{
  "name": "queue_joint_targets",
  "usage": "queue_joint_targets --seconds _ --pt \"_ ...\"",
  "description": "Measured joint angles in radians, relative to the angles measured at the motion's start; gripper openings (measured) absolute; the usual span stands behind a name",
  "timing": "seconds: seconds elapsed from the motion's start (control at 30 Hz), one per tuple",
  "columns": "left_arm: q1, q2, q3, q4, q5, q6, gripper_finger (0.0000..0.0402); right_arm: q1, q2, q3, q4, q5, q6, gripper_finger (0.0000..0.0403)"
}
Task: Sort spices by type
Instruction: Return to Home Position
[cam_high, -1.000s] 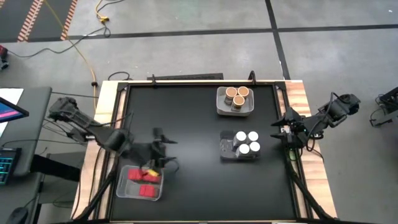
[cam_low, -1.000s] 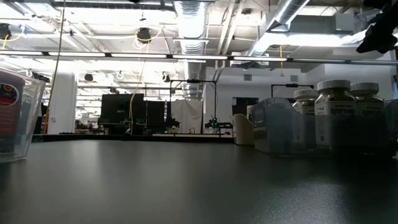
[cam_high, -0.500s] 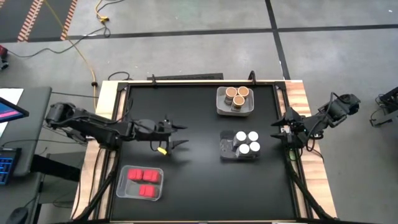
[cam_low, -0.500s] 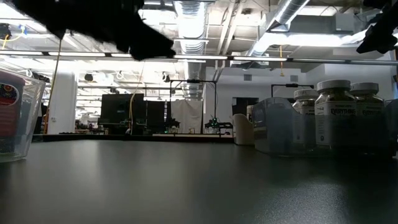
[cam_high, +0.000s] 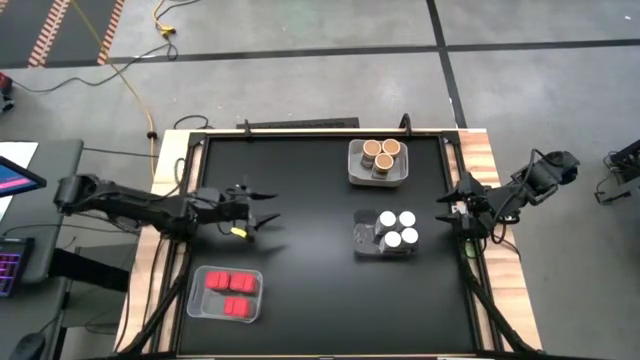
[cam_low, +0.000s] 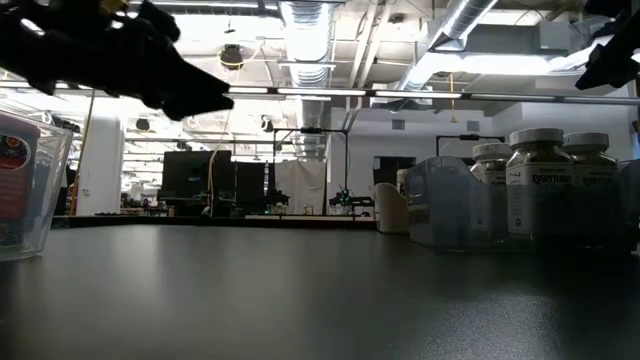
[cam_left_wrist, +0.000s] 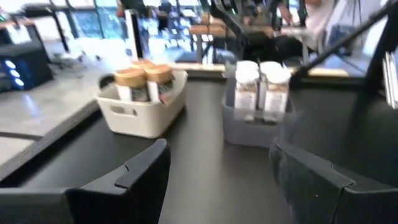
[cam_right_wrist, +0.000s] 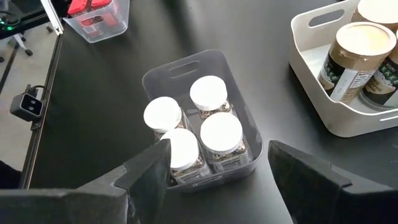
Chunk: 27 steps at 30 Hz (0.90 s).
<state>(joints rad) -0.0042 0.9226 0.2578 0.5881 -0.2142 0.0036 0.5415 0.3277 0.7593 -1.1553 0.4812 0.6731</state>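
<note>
Three red boxy spices (cam_high: 231, 288) lie in a clear tray (cam_high: 195, 300) at the near left. Three cork-topped jars (cam_high: 380, 153) stand in a white tray (cam_high: 354, 172) at the far side. Several white-lidded jars (cam_high: 398, 228) stand in a clear tray (cam_high: 364, 240) right of centre. My left gripper (cam_high: 268, 208) hangs open and level over bare table, above and beyond the red tray, pointing at both jar trays (cam_left_wrist: 143, 93) (cam_left_wrist: 261, 93). My right gripper (cam_high: 442, 210) waits open at the right edge, looking down on the white-lidded jars (cam_right_wrist: 193, 124).
A wooden frame (cam_high: 170, 190) borders the black tabletop (cam_high: 310, 290), whose middle and near right lie bare. The low view shows my left arm (cam_low: 150, 70) as a dark shape above the table and the white-lidded jars (cam_low: 540, 190) at the right.
My left gripper has left the red boxes' tray, swung toward the table's far edge, tipped from pointing down to level, then drawn back toward the left edge while sinking. Its fingers have stayed equally apart. All trays and spices have kept their places.
</note>
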Motion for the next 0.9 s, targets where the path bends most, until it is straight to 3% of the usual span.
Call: queue_joint_targets --seconds 0.27,0.47,0.6,0.9 --pt "0.007 -0.249 -0.130 -0.084 -0.010 -0.036 0.0263 0.000 0.000 0.000 0.000 0.000 0.000 0.0295" --pt "0.029 -0.406 -0.247 0.027 0.083 -0.060 0.0263 0.000 0.000 0.000 0.000 0.000 0.000 0.0295" --pt "0.043 -0.500 -0.245 -0.056 0.163 -0.062 0.0263 0.000 0.000 0.000 0.000 0.000 0.000 0.0295" --pt "0.048 -0.715 -0.247 -0.293 0.149 -0.082 0.0263 0.000 0.000 0.000 0.001 0.000 0.000 0.0295"
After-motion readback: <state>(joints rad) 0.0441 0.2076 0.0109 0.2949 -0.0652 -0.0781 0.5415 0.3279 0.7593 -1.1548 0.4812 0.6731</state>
